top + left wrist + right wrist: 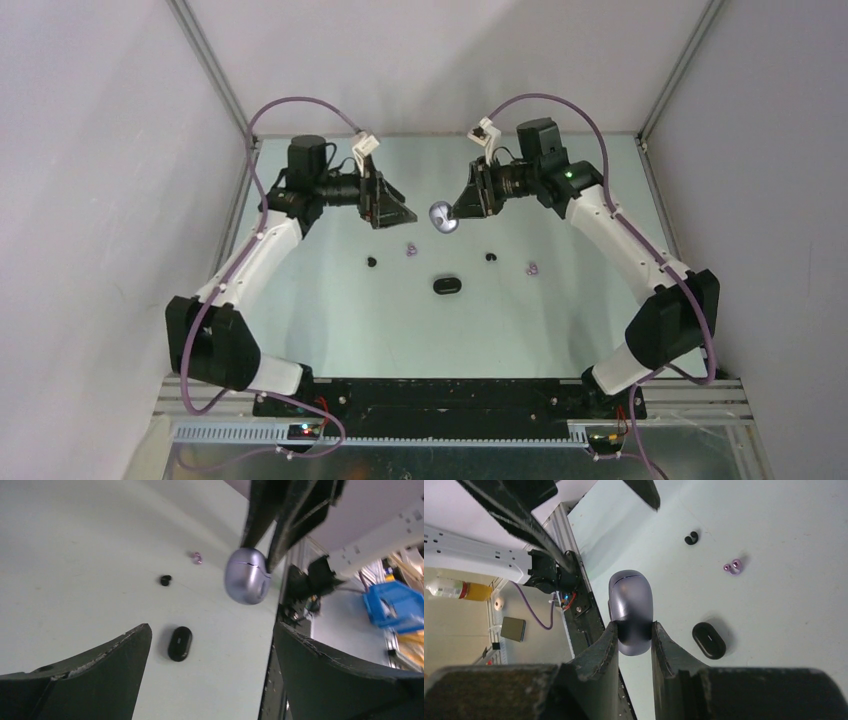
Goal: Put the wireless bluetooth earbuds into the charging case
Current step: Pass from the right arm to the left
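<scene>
Pale green tabletop is bounded by grey walls. Both arms are reached forward, wrists turned toward each other. The left gripper is held spread wide. A closed lilac charging case is pinched in the right gripper, raised between the two. A black earbud, a lilac earbud, another black earbud and another lilac earbud are scattered on the surface around the black charging case, apart from the jaws.

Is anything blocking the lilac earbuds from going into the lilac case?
Yes: the lilac case, held in the air by the right gripper, looks shut, only a seam showing. One lilac earbud and the other lilac earbud lie bare on the table.
</scene>
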Robot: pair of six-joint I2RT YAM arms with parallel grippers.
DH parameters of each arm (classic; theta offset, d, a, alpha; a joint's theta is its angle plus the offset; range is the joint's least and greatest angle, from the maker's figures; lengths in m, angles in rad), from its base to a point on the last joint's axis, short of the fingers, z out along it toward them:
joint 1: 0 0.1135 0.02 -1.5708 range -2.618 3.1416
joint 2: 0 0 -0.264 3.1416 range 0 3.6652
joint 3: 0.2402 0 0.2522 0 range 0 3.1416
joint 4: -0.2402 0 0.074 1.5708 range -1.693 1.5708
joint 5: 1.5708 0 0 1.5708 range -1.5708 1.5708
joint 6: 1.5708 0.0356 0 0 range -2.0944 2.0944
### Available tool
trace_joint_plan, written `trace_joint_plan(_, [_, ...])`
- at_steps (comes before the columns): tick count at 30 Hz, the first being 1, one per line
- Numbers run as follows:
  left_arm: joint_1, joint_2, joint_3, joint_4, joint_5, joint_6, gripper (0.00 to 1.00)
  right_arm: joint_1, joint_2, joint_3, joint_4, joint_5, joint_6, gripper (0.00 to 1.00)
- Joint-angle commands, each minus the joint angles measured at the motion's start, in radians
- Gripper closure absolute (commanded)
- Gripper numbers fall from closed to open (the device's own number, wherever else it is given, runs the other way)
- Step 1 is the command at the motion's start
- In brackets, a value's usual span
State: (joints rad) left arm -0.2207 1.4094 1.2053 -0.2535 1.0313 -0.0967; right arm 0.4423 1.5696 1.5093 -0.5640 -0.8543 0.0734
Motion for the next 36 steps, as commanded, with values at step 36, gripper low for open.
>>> trace_joint_plan(36, [-0.21,-0.001,0.045,-0.273,0.163,0.329,0.19,0.124,-0.062,-0.106,0.137,-0.054,-0.036,0.84])
